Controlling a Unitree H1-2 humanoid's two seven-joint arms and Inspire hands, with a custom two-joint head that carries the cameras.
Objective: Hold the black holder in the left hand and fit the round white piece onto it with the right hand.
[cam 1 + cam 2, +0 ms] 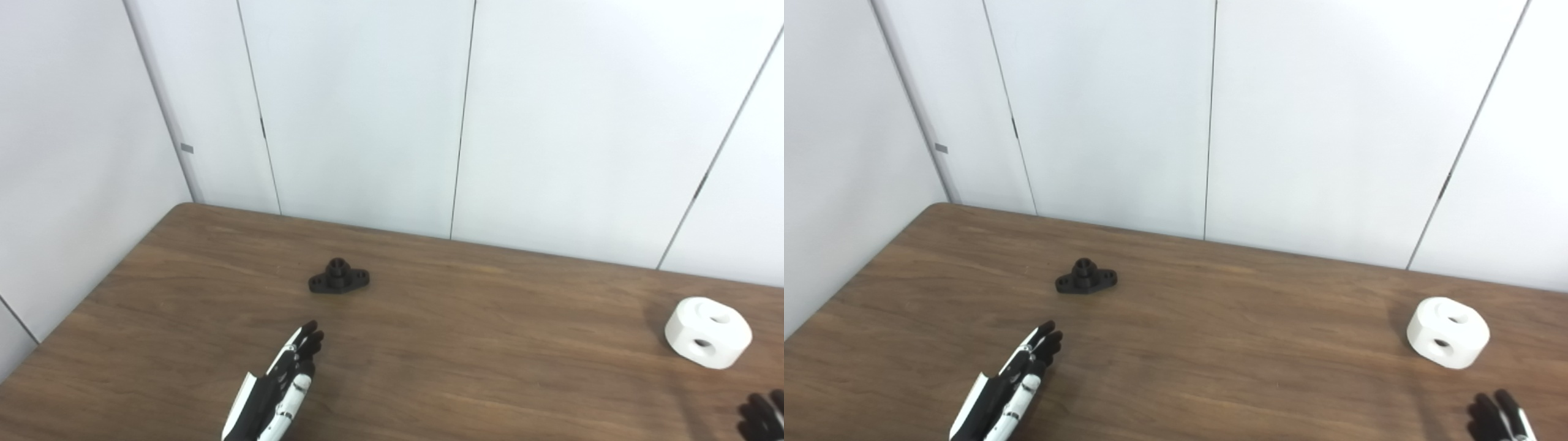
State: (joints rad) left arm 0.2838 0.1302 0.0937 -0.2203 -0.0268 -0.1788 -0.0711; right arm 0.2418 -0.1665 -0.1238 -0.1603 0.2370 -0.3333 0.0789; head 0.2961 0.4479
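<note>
Left hand point(278, 383) released, empty, short of black holder point(339, 277). Right hand point(1500, 416) barely visible, grip unclear. Best approach: pinch holder's flange, leaving post exposed for white piece point(1448, 332).

- A brown wooden table point(465, 343) with visible grain fills the lower half of both views; its far-left corner is rounded.
- Behind it stand white wall panels point(361, 110), split by thin dark vertical seams.
- A small grey tag point(187, 148) sits on the seam at the left.
- A short dark mark point(263, 127) sits on the next seam over.
- Another dark mark point(702, 184) lies on the slanted seam at far right.
</note>
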